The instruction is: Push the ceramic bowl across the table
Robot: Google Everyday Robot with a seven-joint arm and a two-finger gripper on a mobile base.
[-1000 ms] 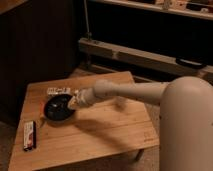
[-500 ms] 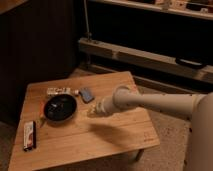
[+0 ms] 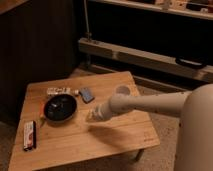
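Note:
The ceramic bowl [image 3: 60, 107], black, wide and shallow with pale rings inside, sits on the left part of the light wooden table [image 3: 120, 140]. My gripper [image 3: 92, 116] is at the end of the pale arm that reaches in from the right. It hangs low over the table top just right of the bowl, with a small gap between it and the rim.
A small white cup [image 3: 121, 90] stands near the table's far right. A blue-grey flat item [image 3: 87, 95] and a white packet [image 3: 58, 91] lie behind the bowl. A white and dark snack bar [image 3: 30, 135] lies at the front left. A dark wall and shelving stand behind.
The gripper has drawn back to the right, from the bowl's rim to a spot beside it. The bowl has stayed about where it was.

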